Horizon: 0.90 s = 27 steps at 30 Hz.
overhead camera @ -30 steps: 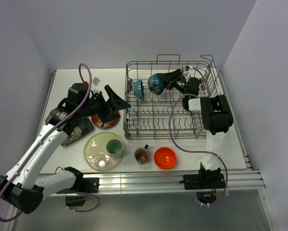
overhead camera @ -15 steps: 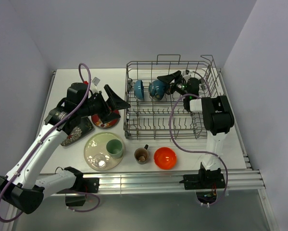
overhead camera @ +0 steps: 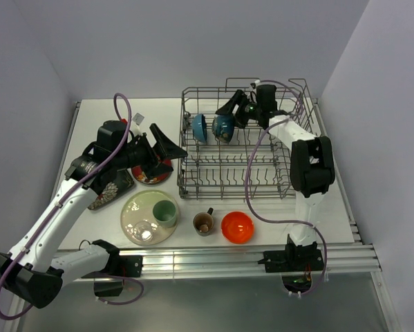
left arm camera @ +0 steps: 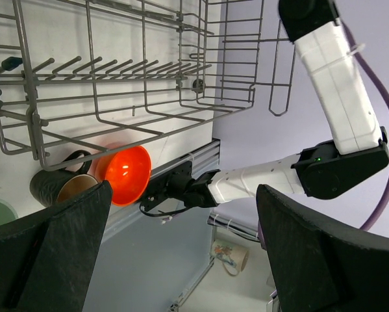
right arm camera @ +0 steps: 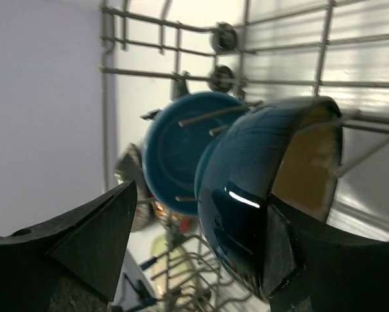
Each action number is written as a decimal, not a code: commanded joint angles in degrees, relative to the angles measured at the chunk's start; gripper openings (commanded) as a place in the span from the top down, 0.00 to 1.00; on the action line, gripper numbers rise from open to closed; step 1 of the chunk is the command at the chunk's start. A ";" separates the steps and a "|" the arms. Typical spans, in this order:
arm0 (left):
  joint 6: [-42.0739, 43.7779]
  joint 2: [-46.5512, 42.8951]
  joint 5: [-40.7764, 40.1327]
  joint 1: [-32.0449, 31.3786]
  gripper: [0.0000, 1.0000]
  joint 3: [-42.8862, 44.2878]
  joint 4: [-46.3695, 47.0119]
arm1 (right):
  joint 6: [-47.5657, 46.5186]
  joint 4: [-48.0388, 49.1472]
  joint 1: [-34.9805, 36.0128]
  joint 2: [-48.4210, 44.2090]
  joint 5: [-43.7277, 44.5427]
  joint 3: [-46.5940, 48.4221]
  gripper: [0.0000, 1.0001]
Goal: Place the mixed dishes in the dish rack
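Looking at the right tool (overhead camera: 231,114), how do its fingers stand?

— Spread, gripping nothing. It hangs over the far part of the dish rack (overhead camera: 234,196), just beside a dark blue bowl with a tan inside (overhead camera: 223,127). That bowl stands on edge among the tines, and a lighter blue bowl (overhead camera: 199,128) stands on edge just left of it.

— And the left tool (overhead camera: 171,153)?

— Spread wide as well, and empty. It hovers left of the rack, above the red saucer (overhead camera: 150,177). A black square plate with a flower pattern (overhead camera: 110,190) lies beside the saucer, partly under the arm.

— What sits outside the rack, nearer the arm bases?

— On the table (overhead camera: 96,124), a cream round plate (overhead camera: 134,207) carries a pale green cup (overhead camera: 165,212) and a clear glass (overhead camera: 146,230). To its right stand a small brown mug (overhead camera: 204,223) and then an orange bowl (overhead camera: 237,227), both upright, just in front of the rack's near rim.
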 commanded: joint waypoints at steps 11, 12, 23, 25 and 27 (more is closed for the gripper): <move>-0.23 -2.54 0.79 0.11 0.01 -0.89 0.75 | -19.53 -27.41 4.94 -0.10 12.91 14.64 0.00; -0.23 -2.63 0.96 0.20 0.01 -0.98 0.66 | -19.89 -28.73 4.94 -0.54 14.30 14.30 0.00; 0.21 -2.37 1.49 0.11 0.01 -0.54 0.40 | -22.88 -30.06 4.07 -5.46 19.77 9.55 0.00; 0.21 -2.45 1.66 0.20 0.01 -0.54 0.31 | -23.05 -30.14 3.89 -6.16 19.94 9.28 0.00; 0.30 -2.63 1.40 0.11 0.01 -0.54 -0.13 | -23.31 -30.67 3.89 -6.95 20.47 9.11 0.00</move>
